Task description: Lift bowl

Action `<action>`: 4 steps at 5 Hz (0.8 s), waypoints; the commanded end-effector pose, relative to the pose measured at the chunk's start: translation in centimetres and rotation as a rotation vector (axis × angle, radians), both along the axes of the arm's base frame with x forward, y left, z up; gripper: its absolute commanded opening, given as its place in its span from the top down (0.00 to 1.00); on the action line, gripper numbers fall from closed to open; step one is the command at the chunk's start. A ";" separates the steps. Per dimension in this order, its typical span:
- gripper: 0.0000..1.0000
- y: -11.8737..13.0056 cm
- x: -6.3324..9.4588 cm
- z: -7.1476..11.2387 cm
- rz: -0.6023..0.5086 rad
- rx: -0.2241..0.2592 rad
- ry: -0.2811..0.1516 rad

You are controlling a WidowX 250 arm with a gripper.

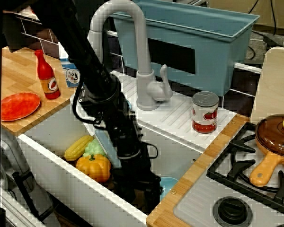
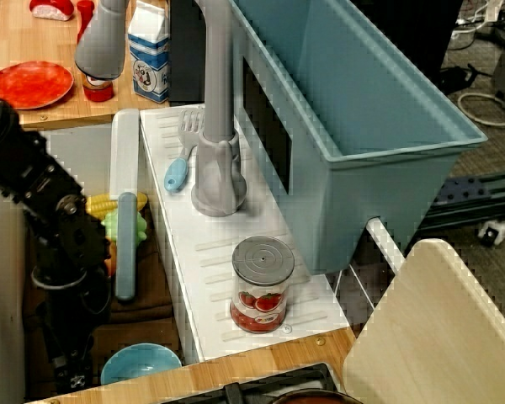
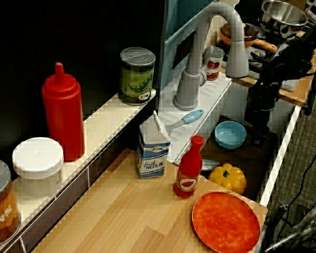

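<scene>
The small light-blue bowl (image 1: pixel 169 185) sits upright on the dark sink floor near the sink's right end; it also shows in the overhead view (image 2: pixel 140 365) and in the side view (image 3: pixel 230 134). My black arm reaches down into the sink, and the gripper (image 3: pixel 258 138) stands low just beside the bowl, on its front side. The gripper (image 1: pixel 143 195) is dark against the dark sink floor. Whether it touches the bowl's rim cannot be made out; the jaws are wide open. The bowl looks empty.
In the sink lie a toy pumpkin (image 1: pixel 93 166), corn (image 1: pixel 78 147), a green toy and a long white and blue utensil (image 2: pixel 126 219). The grey faucet (image 1: pixel 137 56) and a tomato can (image 1: pixel 205 112) stand behind. A red-orange plate (image 1: pixel 19 105), a ketchup bottle (image 1: pixel 46 75) and the blue tub (image 1: pixel 194 42) are nearby.
</scene>
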State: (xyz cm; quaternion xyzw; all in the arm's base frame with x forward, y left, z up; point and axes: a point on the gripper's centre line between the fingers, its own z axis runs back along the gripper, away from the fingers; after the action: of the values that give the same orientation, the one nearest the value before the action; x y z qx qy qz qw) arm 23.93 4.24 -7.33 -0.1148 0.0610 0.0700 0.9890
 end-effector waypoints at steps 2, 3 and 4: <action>0.00 1.2 3.8 3.3 0.030 -0.035 -0.051; 0.00 1.6 4.5 3.1 0.052 -0.030 -0.067; 0.00 1.9 4.8 3.0 0.049 -0.018 -0.080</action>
State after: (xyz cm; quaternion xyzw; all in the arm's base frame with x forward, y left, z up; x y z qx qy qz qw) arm 28.09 5.49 -5.21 -0.1320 0.0361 0.0903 0.9865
